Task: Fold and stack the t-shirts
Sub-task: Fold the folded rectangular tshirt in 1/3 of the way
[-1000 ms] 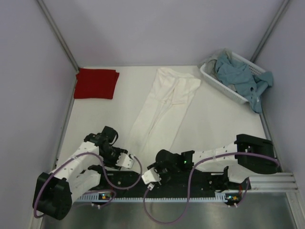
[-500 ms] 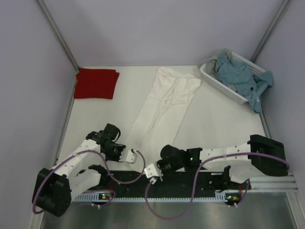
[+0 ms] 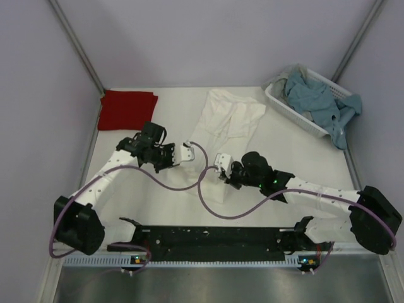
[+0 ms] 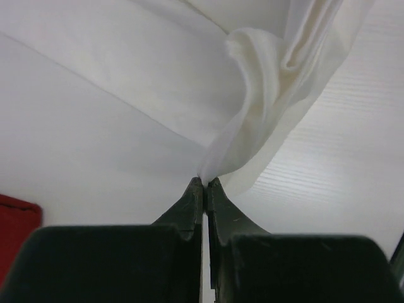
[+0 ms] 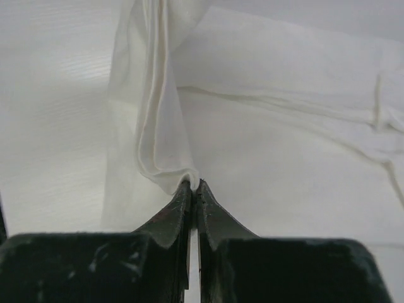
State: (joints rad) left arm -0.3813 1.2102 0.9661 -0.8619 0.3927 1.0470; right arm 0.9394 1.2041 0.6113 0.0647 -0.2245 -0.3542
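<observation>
Top external view: I see the white shirt (image 3: 230, 120) with its near part held up by both grippers. The red shirt (image 3: 126, 110) sits folded, well off beyond my left gripper (image 4: 205, 182). That one and my right gripper (image 5: 194, 185) each pinch the white shirt's near edge tight.

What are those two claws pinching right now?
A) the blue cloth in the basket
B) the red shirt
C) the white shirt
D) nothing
C: the wrist views show the left gripper and right gripper each shut on a fold of the white shirt; the red shirt lies apart, far left.
</observation>
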